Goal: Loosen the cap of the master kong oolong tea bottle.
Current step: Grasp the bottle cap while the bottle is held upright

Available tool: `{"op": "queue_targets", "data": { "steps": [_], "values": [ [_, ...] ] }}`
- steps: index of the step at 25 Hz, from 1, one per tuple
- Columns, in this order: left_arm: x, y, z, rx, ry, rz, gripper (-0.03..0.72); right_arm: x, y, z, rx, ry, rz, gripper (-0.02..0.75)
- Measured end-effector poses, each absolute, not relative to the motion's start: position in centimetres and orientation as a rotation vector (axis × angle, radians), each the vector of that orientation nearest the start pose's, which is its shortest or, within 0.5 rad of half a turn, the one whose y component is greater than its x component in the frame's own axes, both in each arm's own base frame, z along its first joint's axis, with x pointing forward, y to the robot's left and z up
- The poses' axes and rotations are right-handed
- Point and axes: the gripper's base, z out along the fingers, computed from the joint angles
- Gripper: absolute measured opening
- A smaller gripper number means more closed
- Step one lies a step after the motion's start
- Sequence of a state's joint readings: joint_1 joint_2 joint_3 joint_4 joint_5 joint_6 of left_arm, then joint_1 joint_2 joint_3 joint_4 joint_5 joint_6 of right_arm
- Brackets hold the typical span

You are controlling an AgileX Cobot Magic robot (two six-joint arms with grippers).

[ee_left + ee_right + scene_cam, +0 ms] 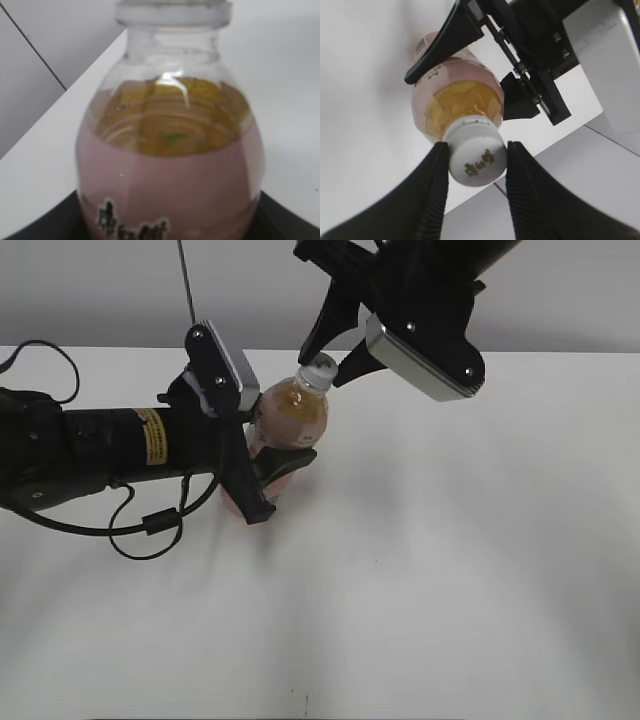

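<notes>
The master kong oolong tea bottle, clear with amber tea and a pink label, is held tilted above the white table. My left gripper is shut on its pink lower body; in the left wrist view the bottle fills the frame, with black fingers at the bottom corners. The white cap sits on the neck. My right gripper comes from above, and its two black ribbed fingers are closed on the sides of the cap. The bottle's shoulder shows behind the cap.
The white table spreads to the right and front of the bottle. The left arm's black cable loops on the table at the left. A grey wall runs behind the table's far edge.
</notes>
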State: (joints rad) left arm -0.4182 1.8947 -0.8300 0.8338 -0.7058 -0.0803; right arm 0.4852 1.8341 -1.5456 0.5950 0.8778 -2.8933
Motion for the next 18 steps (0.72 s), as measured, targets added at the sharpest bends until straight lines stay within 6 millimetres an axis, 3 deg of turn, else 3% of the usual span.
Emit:
{"op": "queue_targets", "data": {
  "steps": [10,13,18],
  "values": [
    [30.6,-18.9,15.4,1.246,1.491,-0.409,0.412,33.1,22.0,30.7,-2.460,-0.014,-0.309,0.265],
    [30.6,-18.8,15.1,1.264,1.516,-0.388,0.412,32.9,22.0,31.2,-2.445,0.037,-0.287,0.174],
    [30.6,-18.7,15.0,1.272,1.531,-0.376,0.412,32.9,21.7,31.2,-2.468,0.109,-0.278,0.167]
  ]
}}
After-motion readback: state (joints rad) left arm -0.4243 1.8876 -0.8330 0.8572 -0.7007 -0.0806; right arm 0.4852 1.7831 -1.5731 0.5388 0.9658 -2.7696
